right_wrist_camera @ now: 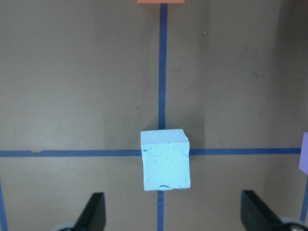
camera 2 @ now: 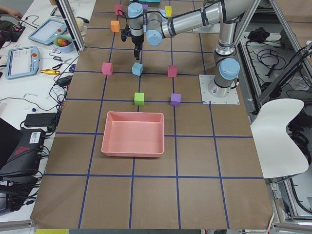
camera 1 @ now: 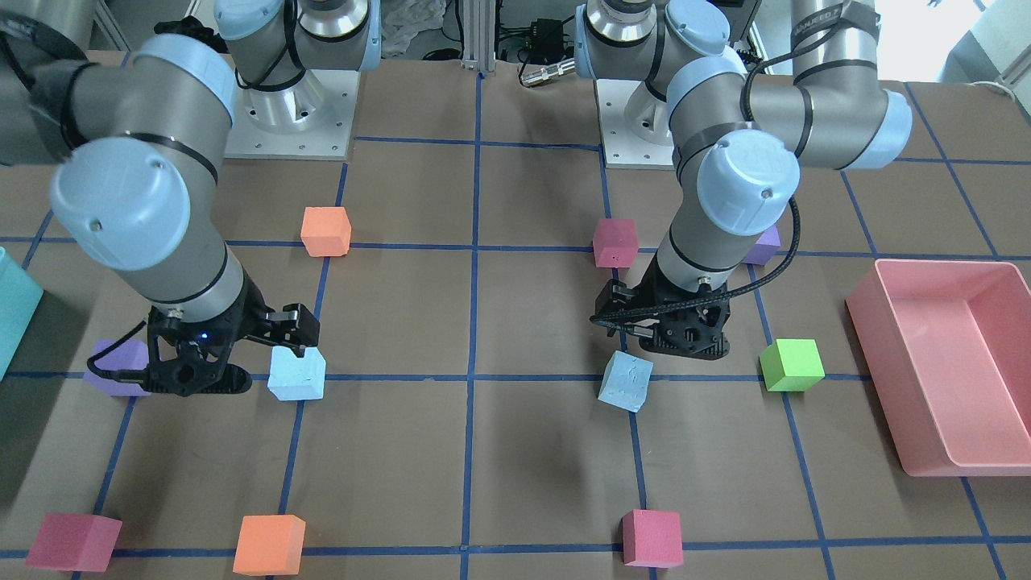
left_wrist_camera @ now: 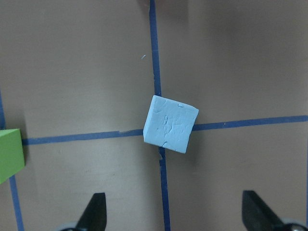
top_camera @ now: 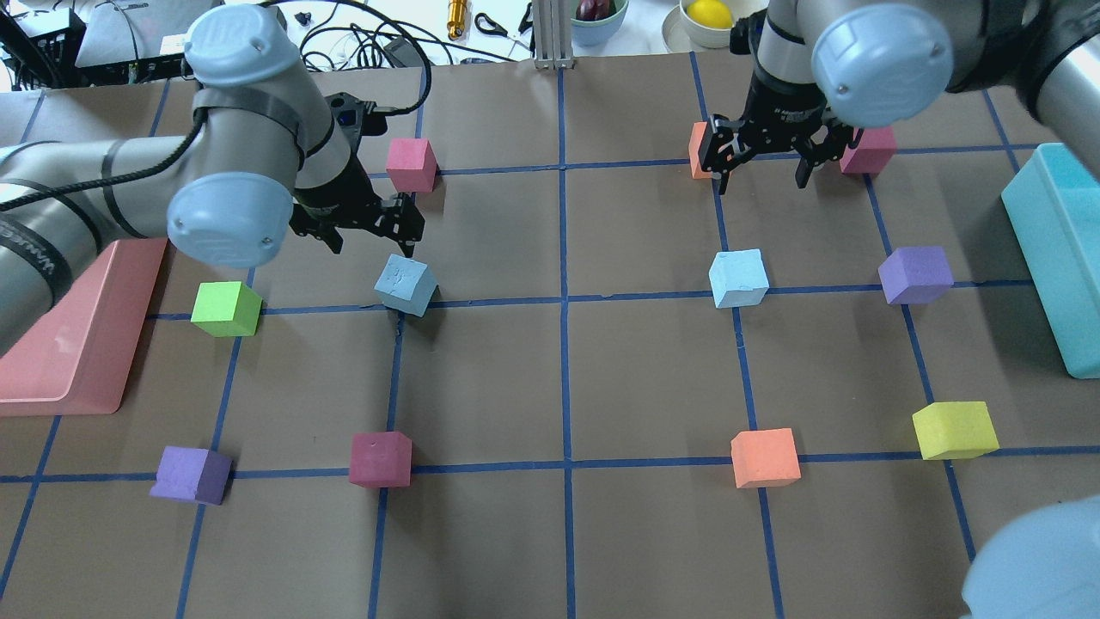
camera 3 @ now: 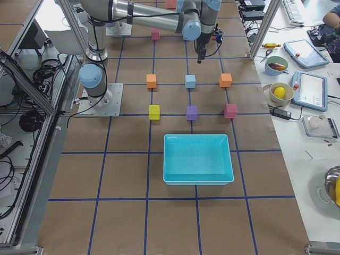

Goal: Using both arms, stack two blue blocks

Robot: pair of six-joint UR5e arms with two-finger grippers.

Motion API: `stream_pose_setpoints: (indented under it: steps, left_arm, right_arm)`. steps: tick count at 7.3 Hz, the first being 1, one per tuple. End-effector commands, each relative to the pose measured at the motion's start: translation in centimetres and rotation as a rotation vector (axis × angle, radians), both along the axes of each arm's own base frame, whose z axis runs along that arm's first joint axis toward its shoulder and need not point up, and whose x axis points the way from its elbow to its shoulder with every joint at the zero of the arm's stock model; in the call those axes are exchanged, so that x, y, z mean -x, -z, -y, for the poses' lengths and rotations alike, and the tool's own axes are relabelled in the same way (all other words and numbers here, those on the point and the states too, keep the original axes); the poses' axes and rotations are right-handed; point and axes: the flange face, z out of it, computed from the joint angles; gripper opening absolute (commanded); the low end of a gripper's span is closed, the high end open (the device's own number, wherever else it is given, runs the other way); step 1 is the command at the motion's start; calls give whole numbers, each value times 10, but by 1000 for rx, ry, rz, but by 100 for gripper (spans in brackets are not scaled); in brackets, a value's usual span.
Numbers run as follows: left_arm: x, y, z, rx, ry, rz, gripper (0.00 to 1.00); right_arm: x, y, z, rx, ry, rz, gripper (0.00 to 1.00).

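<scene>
Both hands are released and empty. Our left hand (top_camera: pixel 372 241) and our right hand (top_camera: pixel 763 176) each hang above the bench (top_camera: pixel 481 550) with fingers spread wide and nothing between them.

The pink bin (top_camera: pixel 77 344) marks the bench's left end and the teal bin (top_camera: pixel 1053 258) its right end; neither matters for this step.

The left blue block (top_camera: pixel 405 284) lies in the left half of the bench, roughly midway between the robot's edge and the operators' edge, with a green block (top_camera: pixel 226 309) well apart on its left-end side. The right blue block (top_camera: pixel 738 278) lies in the right half on the same lengthwise tape line (top_camera: pixel 567 299), with a purple cube (top_camera: pixel 916 275) beyond it toward the right end. The two blue blocks are well apart.

We judge the step to be the reach before the first grasp. In the left wrist view the block sits turned against the tape cross, so we should twist that wrist until the fingers face two flat sides and not the corners. The right block already lies square to its fingers. We then centre each block between the fingers, come straight down and close gently, since scuffed foam will probably squash and tilt under a hard pinch.
</scene>
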Motion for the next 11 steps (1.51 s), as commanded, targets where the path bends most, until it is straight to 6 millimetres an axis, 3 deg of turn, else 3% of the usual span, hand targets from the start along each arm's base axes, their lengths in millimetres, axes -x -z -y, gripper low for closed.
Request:
stream_pose_setpoints:
  steps: [1, 2, 3, 4, 5, 6, 7, 8, 9, 10, 11]
  left_arm:
    - [15, 50, 7, -12, 39, 6, 100]
    - [15, 73, 1, -51, 59, 13, 100]
    - [15, 76, 10, 17, 66, 11, 100]
    - [15, 84, 12, 19, 68, 11, 100]
    - [15, 95, 11, -2, 68, 11, 100]
    - [14, 99, 10, -8, 88, 19, 97]
    - [10, 99, 10, -6, 97, 62, 97]
    - [10, 100, 10, -9, 99, 62, 97]
    - [10, 97, 13, 0, 100, 62, 97]
    - [10, 95, 14, 5, 101, 62, 98]
    - [11, 89, 18, 20, 98, 62, 99]
  right_arm:
    - [6, 82, -9, 21, -5, 4, 100]
    - [6, 100, -16, 27, -16, 3, 96]
    - [6, 110, -21, 40, -23, 3, 90]
    - [6, 123, -25, 38, -20, 8, 75]
    - [2, 128, -27, 30, -18, 47, 46]
    - [2, 129, -27, 21, -18, 49, 30]
    - [1, 121, -23, 46, -8, 52, 27]
    - [-10, 94, -4, 110, 22, 131, 28]
    - [-23, 58, 27, 144, 51, 201, 28]
    - [-44, 46, 60, 138, 33, 204, 28]
    - [-89, 44, 88, 158, 26, 212, 28]
